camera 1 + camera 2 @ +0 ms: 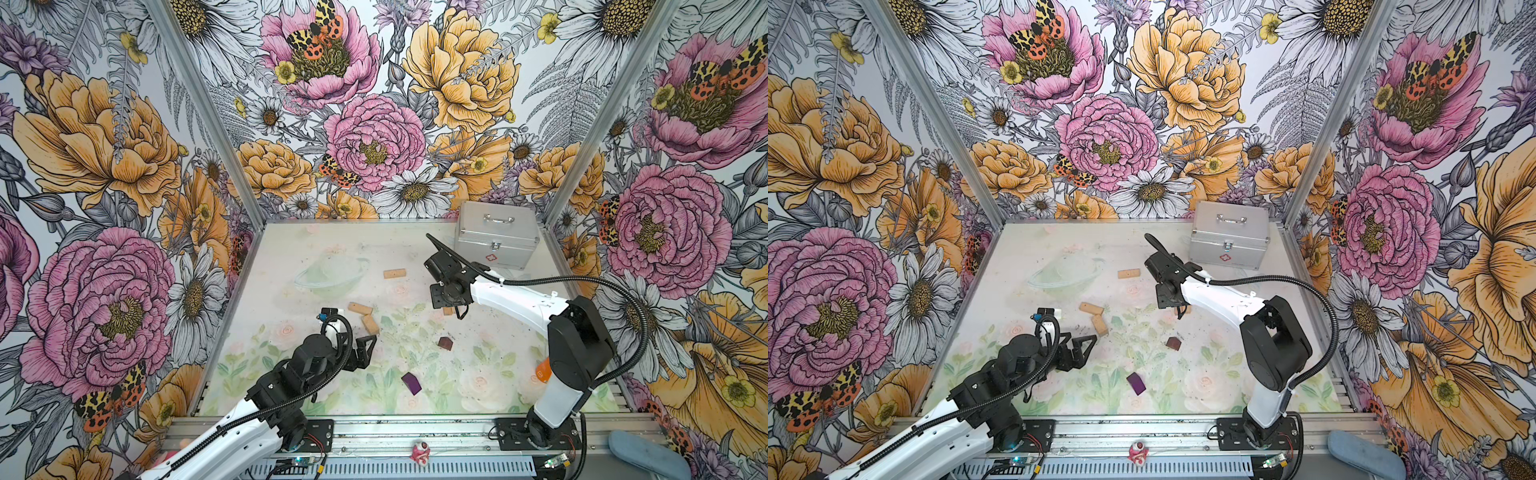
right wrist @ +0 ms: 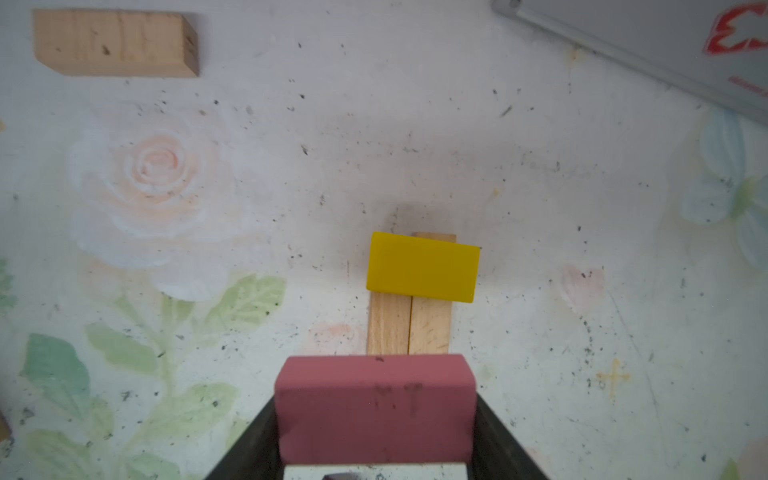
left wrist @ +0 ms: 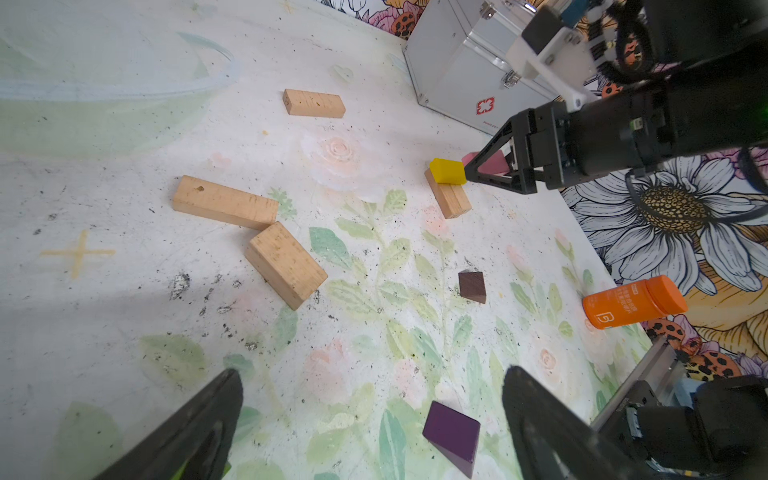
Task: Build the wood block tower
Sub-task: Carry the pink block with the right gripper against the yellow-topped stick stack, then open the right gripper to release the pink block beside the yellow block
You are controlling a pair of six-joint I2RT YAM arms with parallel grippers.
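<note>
Floral mat (image 1: 490,332): R hand (image 2: 376,432) grips pink brick (image 2: 376,399) at tower (image 2: 424,266); L hand (image 3: 370,386) open, raised.

We record three walls (image 1: 374,137) papered with oversized pink, orange and white flowers and spotted moths, joined by aluminium posts (image 1: 204,104) slanting in from the upper corners. The tabletop (image 1: 490,357) fills the lower centre: pale, painted with faint roses and green leaves, dirt-speckled. An aluminium rail (image 1: 395,428) runs along the bottom edge. Light is even, shadows soft.

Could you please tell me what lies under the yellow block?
Two tan wooden bricks lie side by side under the yellow rectangular block, which crosses them near one end. The pink block hides their other end.
</note>
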